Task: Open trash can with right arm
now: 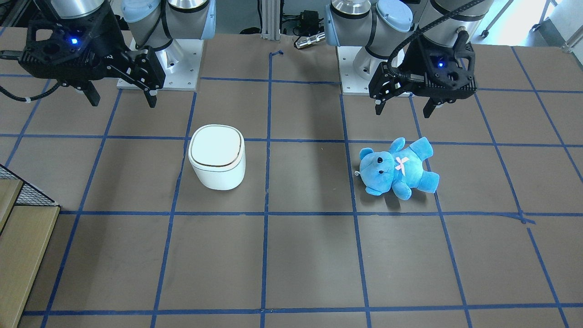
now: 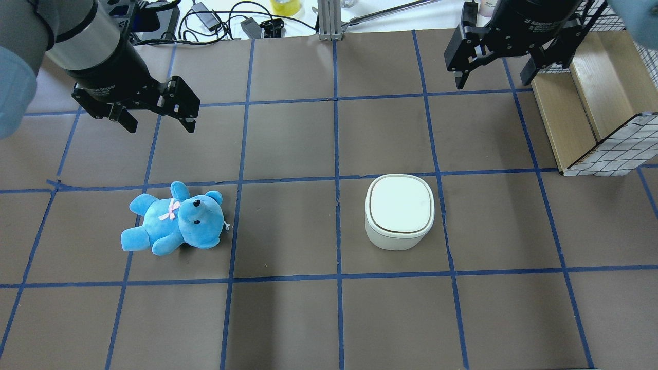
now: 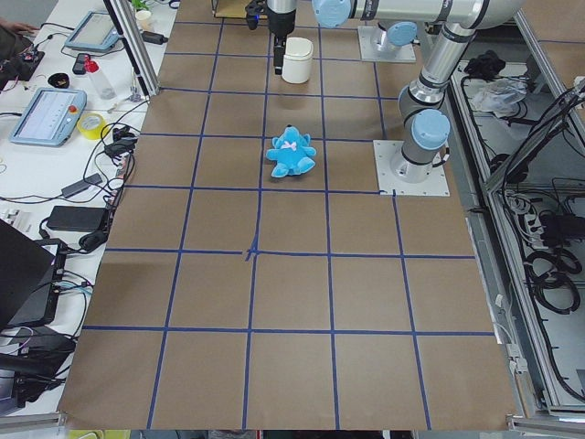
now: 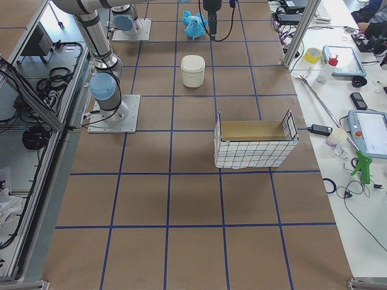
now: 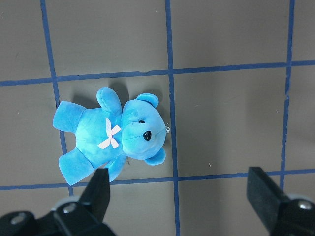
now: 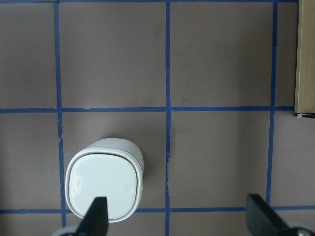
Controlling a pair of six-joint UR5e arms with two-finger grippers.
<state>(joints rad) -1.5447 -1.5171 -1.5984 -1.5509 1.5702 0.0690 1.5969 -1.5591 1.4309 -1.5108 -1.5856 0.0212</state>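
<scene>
Brown taped worktop (image 2: 288, 318) holds the trash can (image 2: 400, 210) on the robot's right half, lid shut; right claw (image 2: 492, 77) hangs well apart from it, spread wide & empty. Step in hand looks like the approach: next, the claw prob. needs to drop to the lid's edge.

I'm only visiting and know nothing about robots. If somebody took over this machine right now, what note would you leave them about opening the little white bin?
Right gripper: open, empty, raised above the table, off to one side of the small white plastic trash can.
Left gripper: open, empty, raised near the blue plush teddy bear.
Trash can: upright on the brown table, its flat white lid shut.
Done: nothing yet.
Left: bring the right gripper to the can and open the lid.
</scene>
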